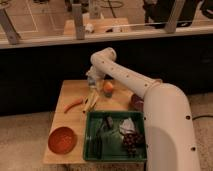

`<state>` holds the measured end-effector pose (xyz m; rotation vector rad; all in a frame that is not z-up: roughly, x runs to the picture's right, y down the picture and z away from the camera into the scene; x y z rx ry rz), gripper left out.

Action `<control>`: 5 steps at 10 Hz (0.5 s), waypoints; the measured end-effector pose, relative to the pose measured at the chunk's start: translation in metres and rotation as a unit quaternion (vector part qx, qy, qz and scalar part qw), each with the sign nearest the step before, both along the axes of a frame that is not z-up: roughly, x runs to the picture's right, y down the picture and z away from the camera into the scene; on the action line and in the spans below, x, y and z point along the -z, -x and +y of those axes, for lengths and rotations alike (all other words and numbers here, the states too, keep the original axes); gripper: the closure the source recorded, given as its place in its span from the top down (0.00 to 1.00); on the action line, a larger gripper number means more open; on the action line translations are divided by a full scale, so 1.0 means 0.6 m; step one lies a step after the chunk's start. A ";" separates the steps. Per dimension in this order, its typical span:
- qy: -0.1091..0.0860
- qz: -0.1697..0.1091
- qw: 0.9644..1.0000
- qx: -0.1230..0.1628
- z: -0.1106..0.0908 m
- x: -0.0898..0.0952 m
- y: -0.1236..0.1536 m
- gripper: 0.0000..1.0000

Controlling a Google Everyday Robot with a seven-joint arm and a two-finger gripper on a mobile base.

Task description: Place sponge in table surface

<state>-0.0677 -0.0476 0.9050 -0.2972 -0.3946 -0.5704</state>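
The white arm reaches from the lower right over the light tan table surface (67, 120). Its gripper (92, 92) hangs above the far middle of the table, pointing down. A small blue-grey block, the sponge (91, 78), shows right at the gripper's upper end, near the table's far edge. I cannot tell whether the sponge is held or only sits behind the gripper.
An orange fruit (108, 87) lies just right of the gripper and an orange carrot-like piece (73, 105) to its left. An orange bowl (62, 140) sits front left. A green tray (90, 137) with several items fills the front. A dark purple bowl (136, 102) is partly behind the arm.
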 end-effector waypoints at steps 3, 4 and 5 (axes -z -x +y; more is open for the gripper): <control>0.002 0.006 1.000 0.002 -0.008 0.021 0.005 0.78; 0.003 0.007 1.000 0.002 -0.006 0.022 0.006 0.70; 0.003 0.008 1.000 0.002 -0.005 0.022 0.006 0.59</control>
